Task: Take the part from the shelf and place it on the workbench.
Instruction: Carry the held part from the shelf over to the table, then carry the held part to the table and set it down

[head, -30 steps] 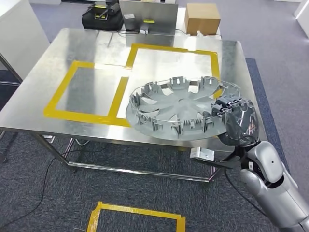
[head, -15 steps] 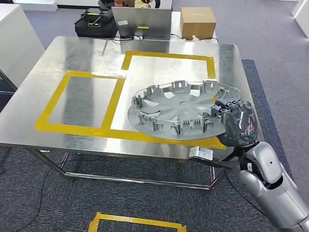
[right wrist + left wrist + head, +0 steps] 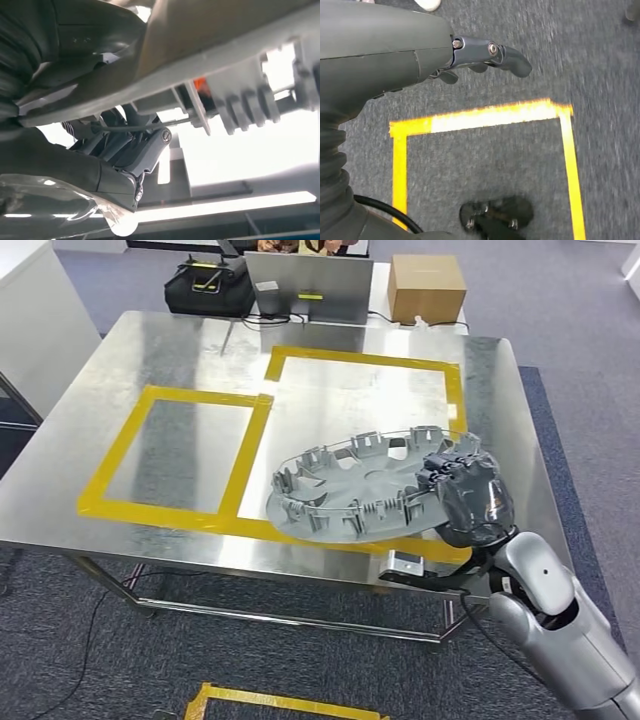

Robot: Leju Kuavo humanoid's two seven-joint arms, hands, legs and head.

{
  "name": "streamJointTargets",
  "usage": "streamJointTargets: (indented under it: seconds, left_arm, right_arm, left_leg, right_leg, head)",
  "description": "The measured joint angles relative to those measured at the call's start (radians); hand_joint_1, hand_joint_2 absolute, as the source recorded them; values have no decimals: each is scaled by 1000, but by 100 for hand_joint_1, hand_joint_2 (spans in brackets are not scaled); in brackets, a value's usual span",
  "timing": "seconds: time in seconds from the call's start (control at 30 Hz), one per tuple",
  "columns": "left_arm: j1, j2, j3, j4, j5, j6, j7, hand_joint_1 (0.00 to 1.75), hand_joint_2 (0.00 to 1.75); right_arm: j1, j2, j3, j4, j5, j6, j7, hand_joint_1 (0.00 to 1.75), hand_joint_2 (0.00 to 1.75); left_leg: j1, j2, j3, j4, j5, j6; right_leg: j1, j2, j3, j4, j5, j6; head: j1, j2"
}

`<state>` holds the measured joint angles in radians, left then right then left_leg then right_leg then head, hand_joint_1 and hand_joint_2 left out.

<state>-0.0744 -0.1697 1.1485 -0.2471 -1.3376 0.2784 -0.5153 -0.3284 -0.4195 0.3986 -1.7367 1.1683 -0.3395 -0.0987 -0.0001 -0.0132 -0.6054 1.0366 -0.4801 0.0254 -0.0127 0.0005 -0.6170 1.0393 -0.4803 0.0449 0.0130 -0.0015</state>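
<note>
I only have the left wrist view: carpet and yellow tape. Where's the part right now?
Observer: The right hand holds the grey wheel cover by its rim, over the near right part of the steel workbench.
Operator: Set down yet?
Observer: Can't tell. In the head view it sits tilted, low across the near edge of the right-hand yellow tape rectangle, but contact isn't clear.
Operator: Is the grip solid?
Observer: In the right wrist view the fingers curl under the cover's rim, against its ribs.
Operator: Anything behind the bench?
Observer: A cardboard box and a black bag lie past the far edge.
</note>
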Motion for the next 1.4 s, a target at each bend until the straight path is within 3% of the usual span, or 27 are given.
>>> streamJointTargets:
  seconds: [0.1,0.17,0.27,0.3,0.33,0.37,0.4,0.47,0.53,0.67,0.7,0.77,0.83,0.87,0.9,0.93,1.0,1.03,1.17,1.2,1.27,1.33,1.37,1.4]
  left_arm:
    - [-2,2,-10,0,-10,-40,1,0,175]
    - [-3,3,-15,0,-11,-48,1,0,175]
    - [-4,4,-18,0,-11,-52,1,0,175]
    - [-3,4,-18,0,-11,-52,2,0,175]
    - [-2,5,-19,0,-11,-52,2,0,175]
    - [-2,5,-19,0,-11,-54,3,0,175]
    - [-2,5,-20,0,-11,-58,3,0,175]
    - [-3,7,-24,0,-13,-66,3,0,175]
    - [-6,9,-28,0,-13,-72,2,0,175]
    - [-6,8,-35,0,-15,-75,0,0,175]
    - [-7,8,-37,0,-16,-75,-1,0,175]
    - [-8,6,-39,0,-18,-75,-1,0,175]
    - [-8,4,-41,0,-20,-76,-1,0,175]
    - [-8,4,-41,0,-21,-76,-1,0,175]
    - [-8,3,-43,0,-21,-76,-1,0,175]
    - [-8,3,-44,0,-21,-76,-1,0,175]
    - [-9,3,-45,0,-21,-77,0,0,175]
    - [-8,3,-45,0,-21,-78,0,0,175]
    - [-5,5,-45,0,-14,-82,2,0,175]
    - [-5,6,-45,0,-13,-82,2,0,175]
    - [-5,6,-45,0,-12,-84,3,0,175]
    - [-2,7,-45,0,-11,-85,4,0,175]
    - [-1,7,-45,0,-10,-85,5,0,175]
    - [0,7,-45,0,-10,-84,6,0,175]
  right_arm:
    - [-28,9,43,40,20,28,11,175,175]
    - [-45,21,68,65,27,41,17,175,175]
    - [-64,37,96,95,29,48,19,175,175]
    - [-66,41,103,103,29,49,19,175,175]
    - [-67,44,109,110,30,50,20,175,175]
    - [-69,47,114,116,30,53,20,175,175]
    - [-72,51,119,122,30,57,21,175,175]
    - [-83,59,131,139,33,71,26,175,175]
    - [-92,69,147,164,38,83,31,175,175]
    - [-96,83,171,198,40,92,36,175,175]
    - [-99,85,175,205,40,93,37,175,175]
    - [-103,89,185,224,40,101,38,175,175]
    - [-103,94,197,250,40,113,40,175,175]
    - [-103,97,204,261,40,120,41,175,175]
    - [-104,99,212,273,39,129,41,175,175]
    - [-106,101,219,284,37,140,42,175,175]
    - [-115,105,235,305,24,169,41,175,175]
    - [-119,106,242,315,16,184,39,175,175]
    - [-133,107,266,352,-22,242,26,175,175]
    - [-141,107,272,361,-32,258,23,175,175]
    - [-158,107,288,381,-53,286,20,175,175]
    - [-170,107,306,401,-70,304,17,87,87]
    - [-174,107,312,409,-76,309,17,44,44]
    - [-178,107,319,416,-82,315,16,0,0]
  left_leg:
    - [-1,1,-1,0,-1,-12]
    - [0,2,-10,30,-24,-22]
    - [2,5,-93,211,-109,-34]
    - [2,5,-122,268,-126,-34]
    - [2,5,-136,293,-124,-33]
    - [2,5,-130,276,-101,-30]
    - [1,5,-108,223,-63,-24]
    - [-3,5,-44,82,2,-10]
    - [-7,6,-11,8,17,-3]
    - [-2,6,-1,-17,20,8]
    - [1,6,2,-23,23,12]
    - [2,7,3,-24,24,15]
    - [2,7,3,-24,23,16]
    - [3,6,4,-24,22,15]
    - [4,6,5,-22,20,13]
    - [5,5,5,-20,18,9]
    - [2,4,3,-13,13,-1]
    - [0,4,1,-11,12,-6]
    - [0,5,-2,5,0,-24]
    - [1,5,-15,37,-20,-29]
    - [3,6,-68,156,-81,-36]
    - [4,6,-117,261,-116,-37]
    - [4,6,-121,268,-107,-36]
    - [3,6,-105,234,-80,-33]
  right_leg:
    - [2,2,9,-10,-8,-17]
    - [-1,0,15,-15,-9,-29]
    - [-2,-4,23,-17,-12,-42]
    - [-1,-4,24,-17,-13,-44]
    - [0,-4,26,-17,-14,-45]
    - [2,-3,29,-17,-15,-45]
    - [3,-2,32,-17,-16,-46]
    - [6,1,37,-16,-20,-44]
    - [9,3,37,-16,-22,-37]
    - [9,1,27,-4,-37,-16]
    - [8,1,9,33,-58,-11]
    - [5,0,-55,162,-117,-3]
    - [1,0,-107,259,-142,5]
    - [0,0,-108,253,-125,7]
    - [-3,-1,-88,206,-92,9]
    - [-5,-2,-56,135,-53,11]
    - [-7,-2,6,16,-12,8]
    - [-6,-2,20,-10,-10,3]
    - [-6,0,28,-18,-11,-23]
    - [-8,-1,29,-20,-10,-29]
    - [-8,-1,31,-21,-10,-37]
    - [-6,-1,32,-21,-10,-39]
    - [-6,0,33,-21,-10,-39]
    - [-5,0,34,-21,-10,-39]
  head:
    - [-1,0]
    - [-3,0]
    - [-5,0]
    - [-4,0]
    - [-5,0]
    - [-5,0]
    - [-5,0]
    - [-4,0]
    - [-4,0]
    - [-2,0]
    - [0,0]
    - [2,0]
    - [2,0]
    - [3,0]
    - [3,0]
    - [3,0]
    - [2,0]
    - [2,0]
    - [0,0]
    - [-2,0]
    - [-5,0]
    - [-5,0]
    - [-5,0]
    - [-5,0]
